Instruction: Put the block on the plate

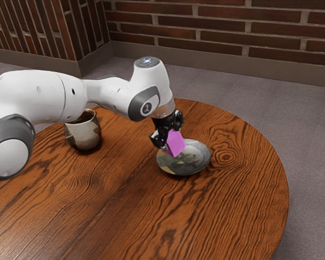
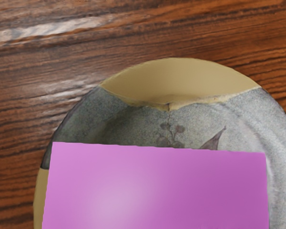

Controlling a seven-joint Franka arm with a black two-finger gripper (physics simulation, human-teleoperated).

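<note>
Block (image 1: 176, 143) is pinched between both fingers of the gripper (image 1: 168, 134) and is held tilted over the plate (image 1: 200, 154); whether the plate is touched cannot be told. The table (image 1: 227, 206) is patterned with dark grain.

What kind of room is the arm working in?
Perhaps a simulated indoor room, though its use isn't clear: dark brick walls with a baseboard, a grey carpet-like floor, and a round wooden table under the plate.
</note>
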